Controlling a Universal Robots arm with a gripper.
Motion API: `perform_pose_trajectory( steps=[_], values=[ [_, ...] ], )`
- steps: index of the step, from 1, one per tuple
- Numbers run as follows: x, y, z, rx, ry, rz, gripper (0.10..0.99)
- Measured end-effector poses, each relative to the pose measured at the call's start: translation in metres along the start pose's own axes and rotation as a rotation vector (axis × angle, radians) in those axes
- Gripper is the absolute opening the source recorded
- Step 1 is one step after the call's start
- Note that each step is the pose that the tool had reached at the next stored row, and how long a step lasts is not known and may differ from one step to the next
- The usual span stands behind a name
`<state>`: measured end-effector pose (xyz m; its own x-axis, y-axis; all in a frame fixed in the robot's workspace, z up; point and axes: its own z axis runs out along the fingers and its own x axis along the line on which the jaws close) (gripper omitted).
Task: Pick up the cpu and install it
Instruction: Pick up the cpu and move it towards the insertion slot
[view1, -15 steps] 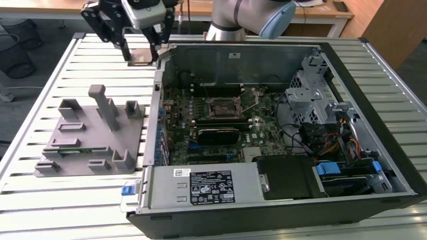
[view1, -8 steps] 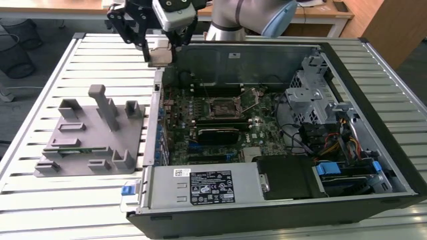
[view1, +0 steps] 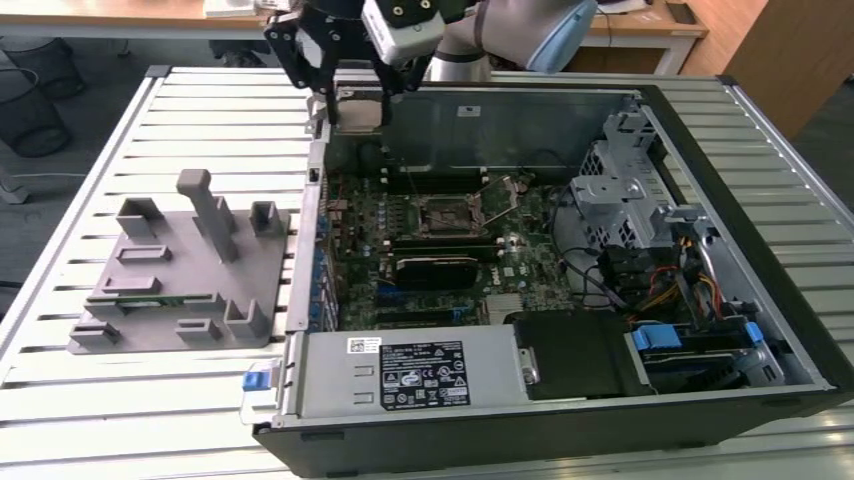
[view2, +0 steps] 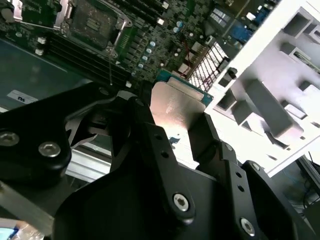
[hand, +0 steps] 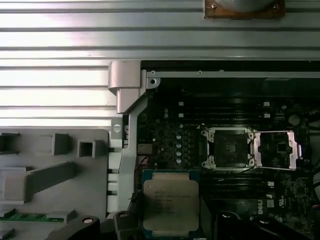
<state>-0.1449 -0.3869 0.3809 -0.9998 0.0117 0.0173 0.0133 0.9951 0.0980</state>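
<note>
My gripper (view1: 355, 100) hangs above the back left corner of the open computer case (view1: 747, 330), shut on the cpu (view1: 358, 112). The cpu is a flat square chip with a silvery metal top, held by its two opposite edges. The second wrist view shows the cpu (view2: 175, 105) between the black fingers (view2: 150, 135) of the gripper (view2: 175, 125). The first wrist view shows the cpu (hand: 170, 205) over the case edge, in the gripper (hand: 172, 226). The motherboard socket (view1: 447, 213) (hand: 227, 148) lies open in the middle of the board, its lid (hand: 277, 150) folded aside.
A grey plastic fixture block (view1: 187, 270) (hand: 50, 175) stands on the slatted metal table (view1: 200, 110) on the exterior view's left of the case. Inside the case are a power supply (view1: 414, 370), drive cage (view1: 621, 180) and cables (view1: 667, 290).
</note>
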Motion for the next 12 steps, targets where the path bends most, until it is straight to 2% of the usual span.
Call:
perform_pose_trajectory(
  steps=[5,12],
  values=[
    [-0.0192,0.0061,0.002,0.0,0.0,0.0,0.541],
    [-0.044,0.0109,0.0034,0.0,0.0,0.0,0.541]
  ],
)
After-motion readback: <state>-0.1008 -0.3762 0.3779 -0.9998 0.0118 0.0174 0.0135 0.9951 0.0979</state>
